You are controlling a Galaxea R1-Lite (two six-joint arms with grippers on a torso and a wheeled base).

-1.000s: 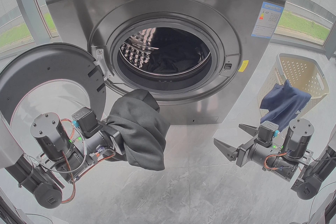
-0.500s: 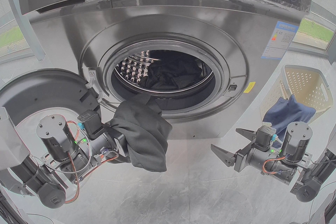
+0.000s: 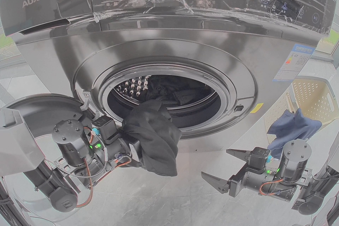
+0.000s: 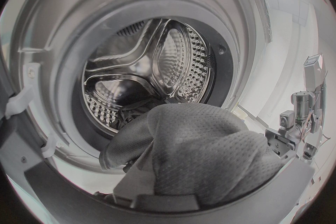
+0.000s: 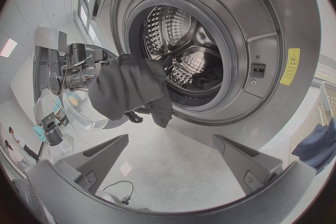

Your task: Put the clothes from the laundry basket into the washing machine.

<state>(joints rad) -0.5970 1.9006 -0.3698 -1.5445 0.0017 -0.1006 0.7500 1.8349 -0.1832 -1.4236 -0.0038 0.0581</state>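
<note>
A dark grey garment [image 3: 155,136] is bunched over my left gripper [image 3: 139,147], which is shut on it just below the lower left rim of the washing machine's round opening [image 3: 164,96]. The cloth [image 4: 196,151] covers the fingers, and it hangs in front of the drum mouth [image 5: 129,84]. Dark clothes [image 3: 173,90] lie inside the drum. My right gripper [image 3: 224,170] stands open and empty low over the floor, right of the opening. A navy garment [image 3: 293,128] drapes over the edge of the beige laundry basket [image 3: 317,99] at the right.
The machine's door [image 3: 46,113] is swung open at the left, behind my left arm. Grey tiled floor [image 3: 183,198] lies in front of the machine. The basket stands against the machine's right side.
The head view has drawn closer to the washing machine. My left gripper with the grey garment has come up nearer the drum opening's lower rim. The right gripper has stayed open.
</note>
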